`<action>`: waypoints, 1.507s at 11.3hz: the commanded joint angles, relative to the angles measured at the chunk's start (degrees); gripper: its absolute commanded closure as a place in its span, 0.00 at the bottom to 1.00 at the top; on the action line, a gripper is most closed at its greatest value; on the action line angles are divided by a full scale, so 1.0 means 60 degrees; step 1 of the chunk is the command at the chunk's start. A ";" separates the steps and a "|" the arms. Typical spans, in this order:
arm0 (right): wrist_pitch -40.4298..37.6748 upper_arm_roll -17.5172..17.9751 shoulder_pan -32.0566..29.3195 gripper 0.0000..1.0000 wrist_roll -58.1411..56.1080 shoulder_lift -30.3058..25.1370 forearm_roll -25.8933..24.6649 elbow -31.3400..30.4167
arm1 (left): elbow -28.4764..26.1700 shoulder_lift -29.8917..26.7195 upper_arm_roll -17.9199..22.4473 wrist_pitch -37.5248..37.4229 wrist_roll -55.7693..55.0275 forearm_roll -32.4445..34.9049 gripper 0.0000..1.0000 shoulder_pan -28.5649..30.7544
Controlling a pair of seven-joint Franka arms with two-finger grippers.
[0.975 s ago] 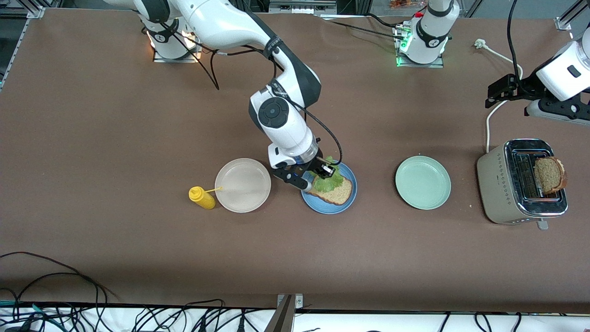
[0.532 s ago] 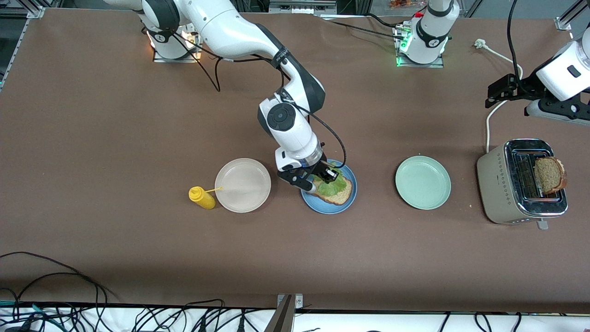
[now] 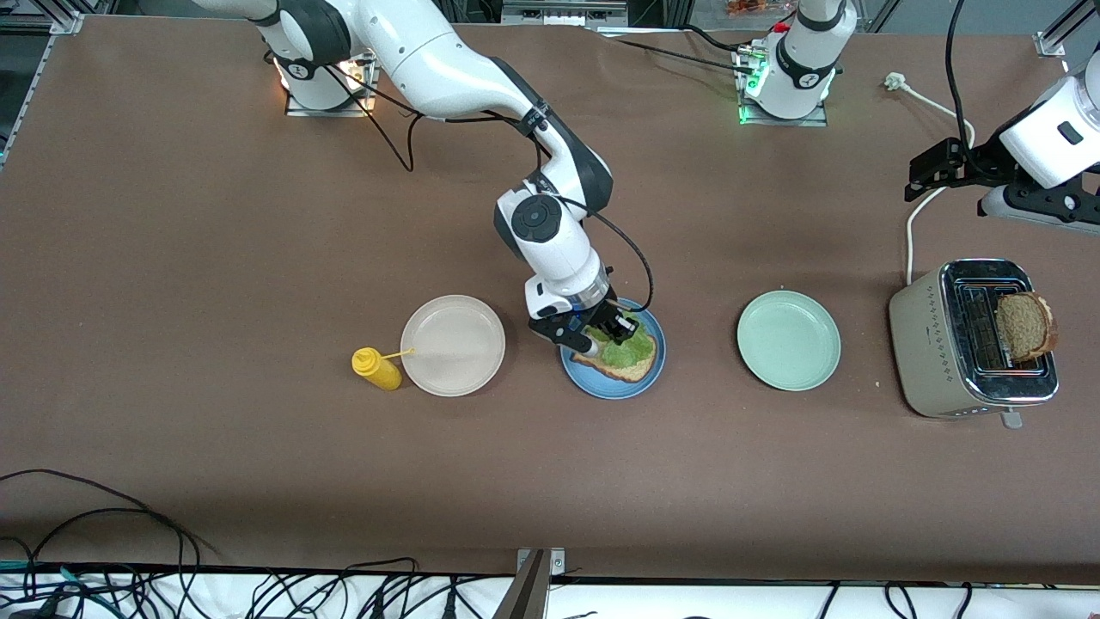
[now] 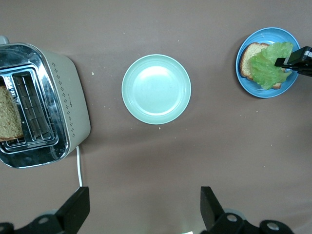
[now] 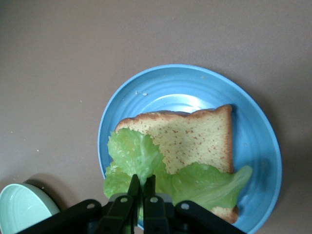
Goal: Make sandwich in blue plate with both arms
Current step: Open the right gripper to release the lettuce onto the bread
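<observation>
Green lettuce leaf (image 5: 146, 163) is pinched tight in the right gripper (image 3: 604, 331), low over the bread slice (image 5: 195, 139) on the blue plate (image 3: 612, 383), in the middle of the front view; the leaf could stick to the fingers (image 5: 132, 187) when they let go, or slide off the bread; the left gripper (image 4: 141, 207) waits wide open with nothing in it, high over the table near the mint-green plate (image 4: 156, 88); the second slice (image 3: 1024, 327) leans in the toaster (image 3: 937, 344) at the right edge of that view, and might tip out.
</observation>
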 commanded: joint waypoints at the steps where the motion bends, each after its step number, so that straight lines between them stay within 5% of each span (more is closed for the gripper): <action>1: 0.0080 -0.0094 0.0011 0.53 -0.0231 0.0305 0.0102 0.0446 | -0.0118 -0.0142 0.0021 -0.0027 0.0052 -0.0188 0.00 0.0015; 2: 0.0065 -0.0137 0.0025 0.01 -0.0290 0.0305 0.0073 0.0431 | -0.0118 -0.0142 0.0021 -0.0027 0.0052 -0.0188 0.00 0.0015; 11: -0.1014 -0.0401 -0.0192 0.00 -0.1282 -0.0088 0.0073 0.0388 | -0.0118 -0.0142 0.0021 -0.0027 0.0052 -0.0188 0.00 0.0015; 17: -0.3020 -0.0328 -0.1174 0.00 -0.4752 -0.2883 0.0073 -0.2217 | -0.0103 -0.0142 0.0021 -0.0027 0.0038 -0.0188 0.00 0.0001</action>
